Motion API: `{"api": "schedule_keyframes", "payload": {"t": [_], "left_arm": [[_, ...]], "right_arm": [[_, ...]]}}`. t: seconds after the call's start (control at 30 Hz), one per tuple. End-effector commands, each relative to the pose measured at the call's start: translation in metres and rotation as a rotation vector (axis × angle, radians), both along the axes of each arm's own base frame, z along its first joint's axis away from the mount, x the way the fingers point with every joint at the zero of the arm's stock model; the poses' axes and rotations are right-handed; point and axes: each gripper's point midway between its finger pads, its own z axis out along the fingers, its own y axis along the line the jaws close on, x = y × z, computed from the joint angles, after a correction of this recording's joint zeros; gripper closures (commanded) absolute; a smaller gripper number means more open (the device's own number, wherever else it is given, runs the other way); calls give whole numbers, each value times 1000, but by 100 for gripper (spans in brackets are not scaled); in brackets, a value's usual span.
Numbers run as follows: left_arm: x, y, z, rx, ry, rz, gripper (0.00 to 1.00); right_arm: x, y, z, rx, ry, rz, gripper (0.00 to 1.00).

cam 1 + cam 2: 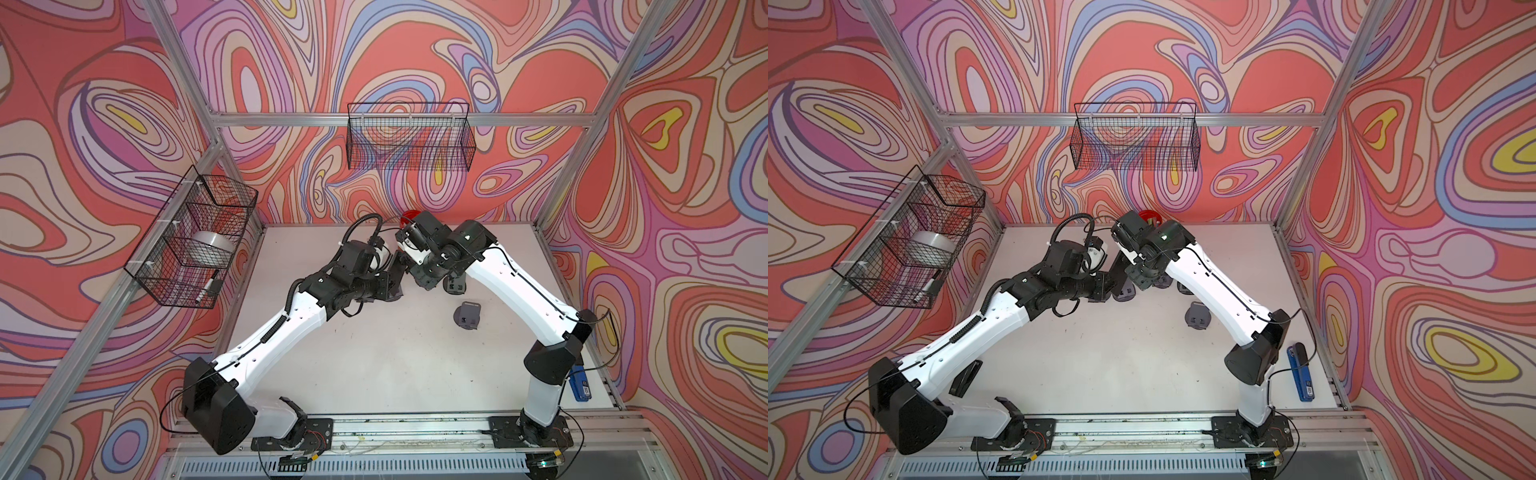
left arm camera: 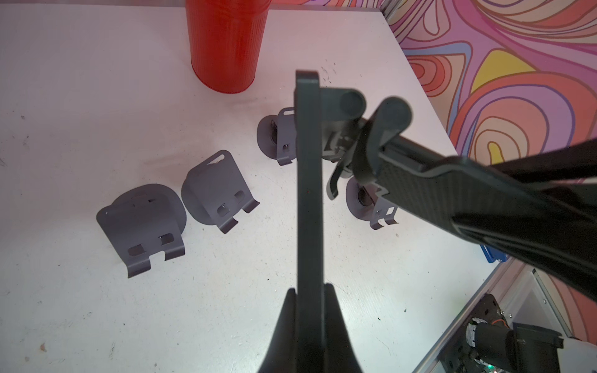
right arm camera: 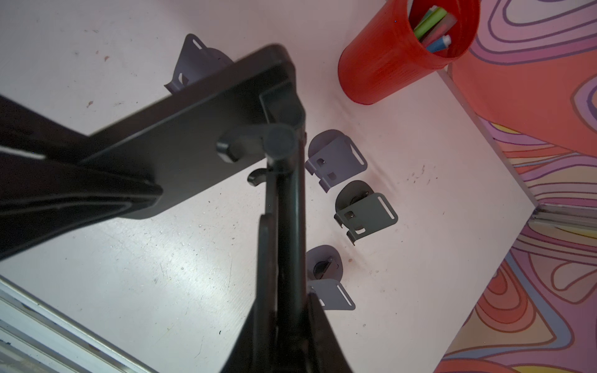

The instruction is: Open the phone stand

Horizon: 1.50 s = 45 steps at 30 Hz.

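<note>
A dark grey phone stand (image 2: 309, 193) hangs in the air between both arms, above the white table (image 2: 80, 97). My left gripper (image 2: 309, 289) is shut on its flat plate (image 3: 193, 135), which shows edge-on in the left wrist view. My right gripper (image 3: 287, 290) is shut on the stand's other leg (image 3: 287, 193), which meets the plate at round hinge knobs (image 2: 352, 103). The two parts stand at an angle to each other. In both top views the stand (image 1: 400, 266) (image 1: 1119, 266) sits between the wrists at mid-table, mostly hidden by them.
Several grey phone stands lie on the table below (image 2: 142, 219) (image 2: 216, 190) (image 3: 365, 210) (image 1: 467, 316). A red cup (image 3: 397, 55) holding pens stands at the back edge. A blue stapler (image 1: 1302, 374) lies at the right. Wire baskets (image 1: 195, 241) (image 1: 409, 137) hang on the walls.
</note>
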Motion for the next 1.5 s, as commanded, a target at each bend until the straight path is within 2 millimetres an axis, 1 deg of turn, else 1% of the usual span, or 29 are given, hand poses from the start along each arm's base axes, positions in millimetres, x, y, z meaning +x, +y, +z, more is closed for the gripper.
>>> {"api": "schedule_keyframes", "payload": {"t": [0.0,0.13,0.17,0.2,0.47,0.57,0.67,0.7,0.8,0.9,1.0,1.03,1.07,1.1,1.13,1.23,1.37,1.4,1.47], "left_arm": [[-9,1,0,8,-45,-57,100],[-14,5,-8,31,-54,-73,100],[-15,6,-10,42,-59,-76,100],[-15,7,-11,51,-64,-81,100],[-18,16,-23,101,-87,-93,100],[-17,16,-22,91,-80,-100,100],[-15,8,-16,65,-79,-123,100],[-14,4,-12,52,-80,-132,95],[-13,-7,-4,25,-76,-174,88],[-13,-16,1,-1,-71,-211,86],[-13,-22,2,-27,-64,-234,85],[-13,-24,1,-34,-60,-237,85],[-13,-25,1,-40,-56,-238,87],[-13,-26,1,-45,-56,-239,92],[-13,-26,1,-51,-58,-238,100],[-14,-27,3,-73,-65,-234,100],[-13,-27,4,-97,-72,-215,100],[-12,-26,5,-107,-74,-204,100],[-9,-25,8,-134,-78,-177,100]], "right_arm": [[-3,2,33,156,-35,29,100],[-8,5,30,172,-4,59,100],[-13,2,40,191,-16,70,100],[-16,2,42,199,-14,79,100],[-32,5,49,236,1,157,100],[-39,10,42,234,30,184,100],[-46,20,27,175,55,222,100],[-48,24,22,158,60,232,100],[-46,29,17,136,60,237,100],[-45,31,20,146,48,237,100],[-45,35,24,163,41,248,100],[-43,40,17,151,54,248,100],[-42,40,15,145,58,248,100],[-42,40,14,142,59,247,100],[-41,40,14,138,57,245,100],[-40,40,13,136,55,242,100],[-36,40,18,142,31,230,100],[-34,40,20,143,20,224,97],[-33,40,23,153,4,214,87]]}}
